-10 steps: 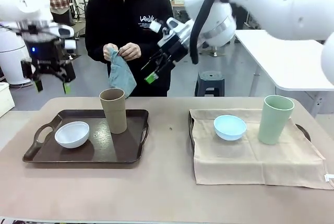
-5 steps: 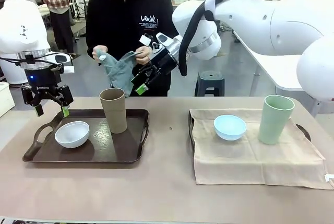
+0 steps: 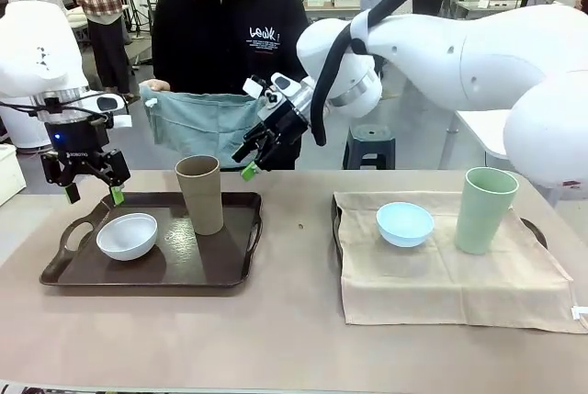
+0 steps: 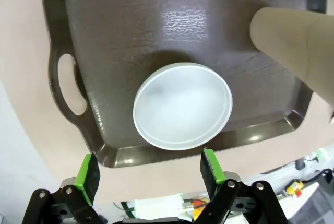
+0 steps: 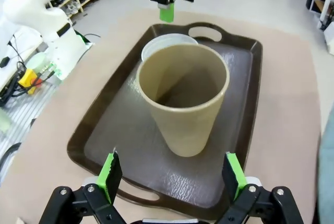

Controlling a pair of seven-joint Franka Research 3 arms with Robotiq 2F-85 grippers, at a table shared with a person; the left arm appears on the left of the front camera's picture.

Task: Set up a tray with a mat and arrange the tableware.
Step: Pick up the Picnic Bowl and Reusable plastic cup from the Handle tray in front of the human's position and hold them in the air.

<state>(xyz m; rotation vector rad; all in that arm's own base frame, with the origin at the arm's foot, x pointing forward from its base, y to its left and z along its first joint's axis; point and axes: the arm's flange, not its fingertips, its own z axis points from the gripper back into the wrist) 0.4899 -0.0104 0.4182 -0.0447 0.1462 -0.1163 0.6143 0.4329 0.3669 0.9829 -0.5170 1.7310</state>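
A dark brown tray (image 3: 220, 270) at the left holds a white bowl (image 3: 127, 235) and a tan-brown cup (image 3: 200, 194). My left gripper (image 3: 92, 194) hangs open above the tray's far left corner; its wrist view looks down on the white bowl (image 4: 182, 105) between the open fingers (image 4: 87, 174). My right gripper (image 3: 250, 160) is open, just behind and above the tan cup (image 5: 182, 98). At the right, a beige mat (image 3: 441, 275) covers a second tray (image 3: 335, 219) and carries a light blue bowl (image 3: 404, 223) and a pale green cup (image 3: 484, 210).
The person at the far side holds a blue-grey cloth (image 3: 202, 123) spread wide with both hands, just behind the left tray and close to my right gripper. The table's (image 3: 294, 339) front strip and the gap between the trays are bare.
My right gripper has swung down and left toward the tan cup. The person has unfolded the blue-grey cloth to full width. My left gripper dropped closer to the tray.
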